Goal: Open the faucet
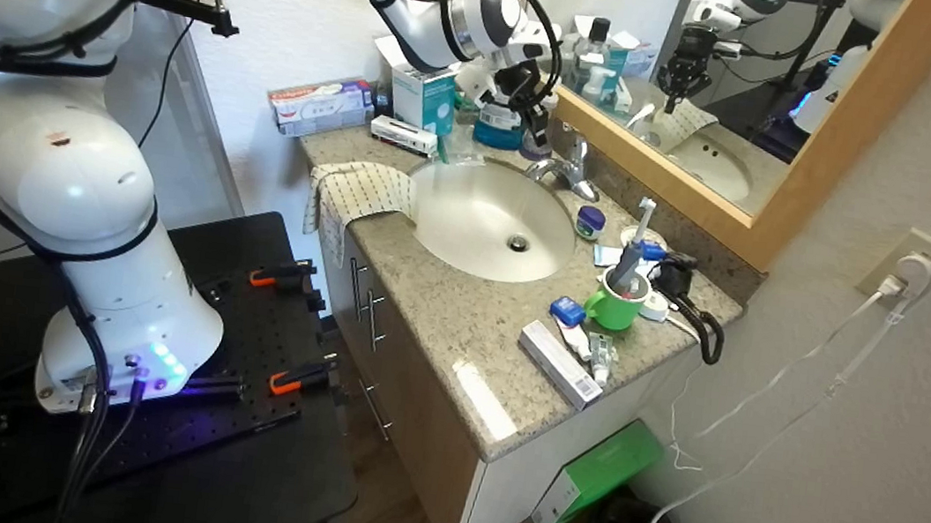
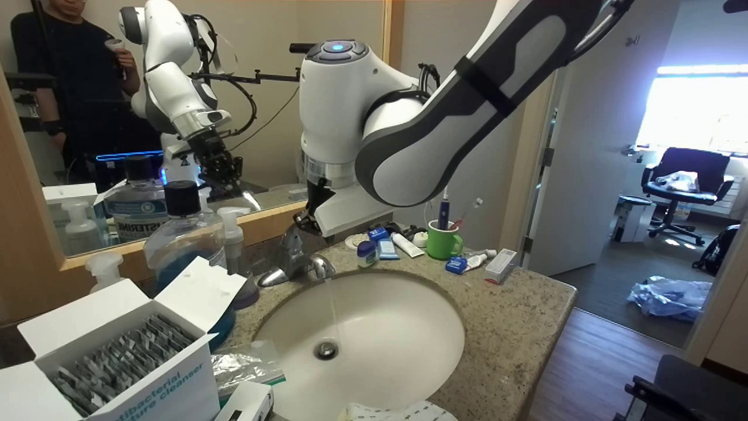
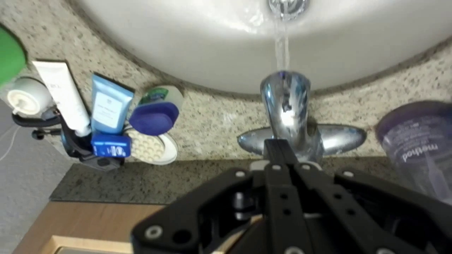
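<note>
The chrome faucet stands at the back of the white basin. It also shows in an exterior view and in the wrist view. A thin stream of water runs from its spout into the basin. My gripper is shut, its two black fingertips together with nothing between them. In the wrist view the tips overlap the rear of the faucet body, and the handle there is largely hidden. In both exterior views the gripper is above the faucet; contact cannot be told.
The wood-framed mirror is close behind the gripper. A purple-based bottle stands beside the faucet, with a blue mouthwash bottle near it. A blue-lidded jar, tubes and a green cup are on the opposite side.
</note>
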Controlling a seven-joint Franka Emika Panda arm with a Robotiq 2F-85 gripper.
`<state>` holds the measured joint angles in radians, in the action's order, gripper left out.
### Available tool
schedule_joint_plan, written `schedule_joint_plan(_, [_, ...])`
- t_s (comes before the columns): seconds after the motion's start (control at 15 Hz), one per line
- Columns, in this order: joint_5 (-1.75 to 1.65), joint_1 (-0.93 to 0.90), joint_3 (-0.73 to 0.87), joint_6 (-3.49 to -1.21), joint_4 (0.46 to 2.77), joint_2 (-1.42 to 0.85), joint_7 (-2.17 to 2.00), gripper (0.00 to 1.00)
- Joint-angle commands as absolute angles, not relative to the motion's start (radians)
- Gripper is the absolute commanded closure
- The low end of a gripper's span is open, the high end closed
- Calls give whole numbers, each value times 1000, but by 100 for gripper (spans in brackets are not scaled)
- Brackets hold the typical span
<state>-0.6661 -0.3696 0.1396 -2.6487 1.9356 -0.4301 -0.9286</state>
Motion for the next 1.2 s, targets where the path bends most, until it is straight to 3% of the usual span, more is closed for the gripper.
schedule_joint_plan(0.0, [-567,-313,60,-2579,2049,-320,-805,100])
schedule_joint_plan(0.47, [-276,-239,-33,-2401,2070,-227,-508,100])
schedule_joint_plan(0.53, [-240,-233,-39,-2364,2057,-222,-484,74])
schedule_joint_plan(0.6, [-196,-224,-46,-2326,2045,-218,-460,71])
schedule_joint_plan(0.67, [-256,-241,-29,-2389,2047,-249,-512,91])
schedule_joint_plan(0.87, [-221,-229,-39,-2353,2044,-231,-491,71])
schedule_joint_plan(1.13, [-220,-229,-41,-2352,2044,-231,-490,71])
